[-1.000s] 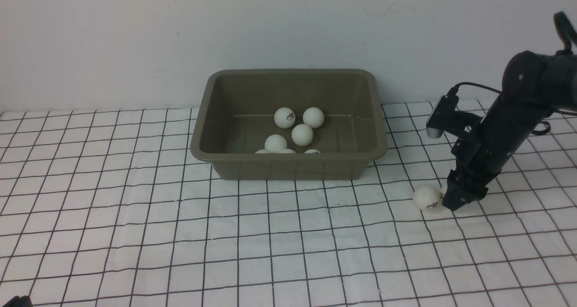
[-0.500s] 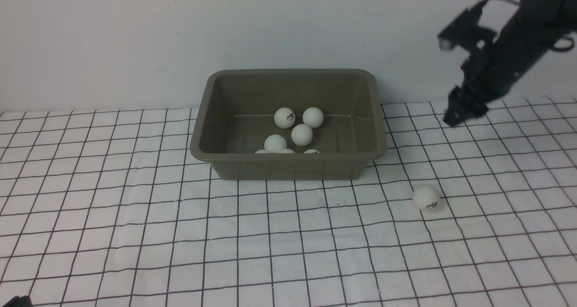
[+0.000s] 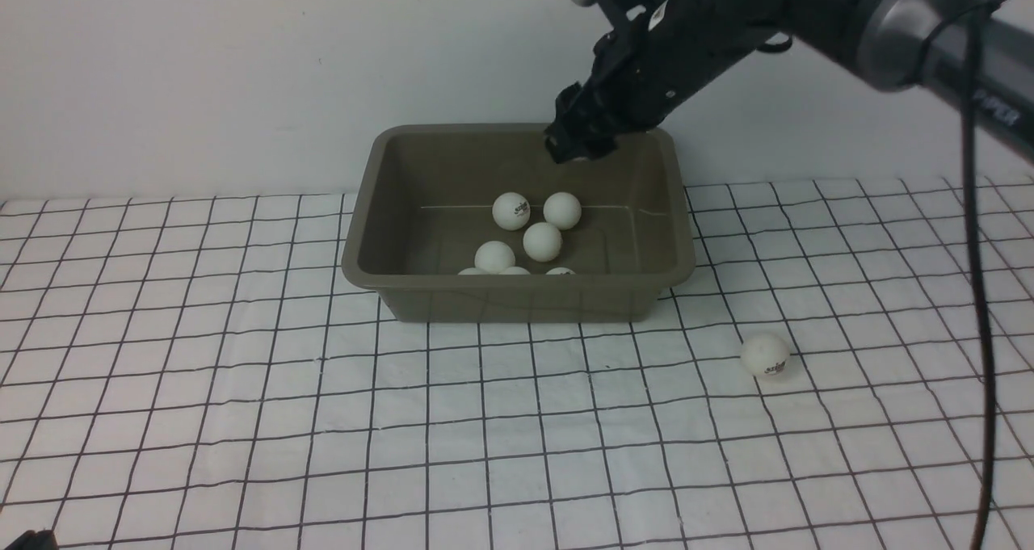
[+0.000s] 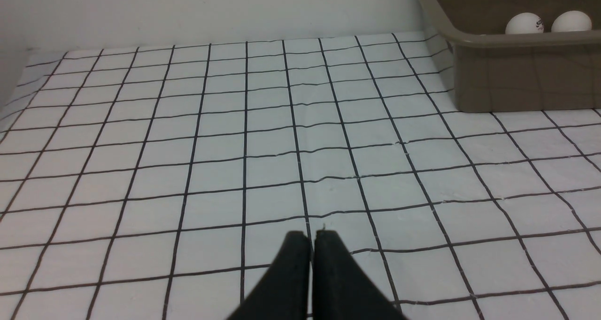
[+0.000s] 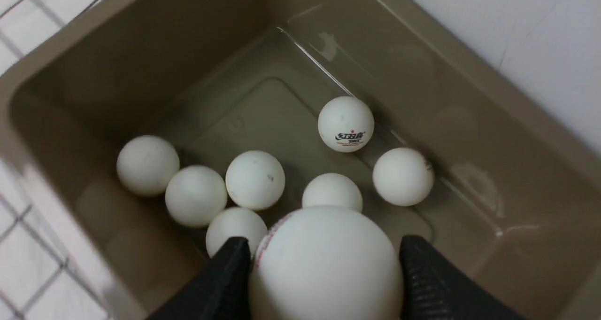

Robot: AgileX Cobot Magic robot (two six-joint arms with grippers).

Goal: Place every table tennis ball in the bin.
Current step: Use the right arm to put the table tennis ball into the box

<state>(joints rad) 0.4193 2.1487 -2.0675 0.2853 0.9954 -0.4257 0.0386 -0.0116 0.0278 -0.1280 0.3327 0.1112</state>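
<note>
A: Over the far right part of the olive-brown, round-cornered plastic bin (image 3: 517, 295), the right gripper (image 5: 324, 259) is clamped on a matte white plastic table tennis ball (image 5: 326, 263), one finger on each side at its widest girth.

B: How will it handle?

A: I'd judge it very light, smooth, thin-shelled and hollow. It is stiff enough for a gentle pinch, but apt to squirt out if taken off-centre, and to bounce or roll once let go. Holding it across the middle looks right.

B: Count them.

A: Seven white balls lie on the bin's floor in the right wrist view, one with a dark printed logo (image 5: 346, 123). One is in the jaws. One more, a logo-printed ball (image 3: 765, 354), sits on the grid-patterned white cloth (image 3: 242, 388), near and to the right of the bin, well apart from it. Nine in sight.

B: The other arm?

A: The left gripper (image 4: 312, 238) is low over bare cloth left of the bin, its fingers pressed together with nothing between them.
</note>
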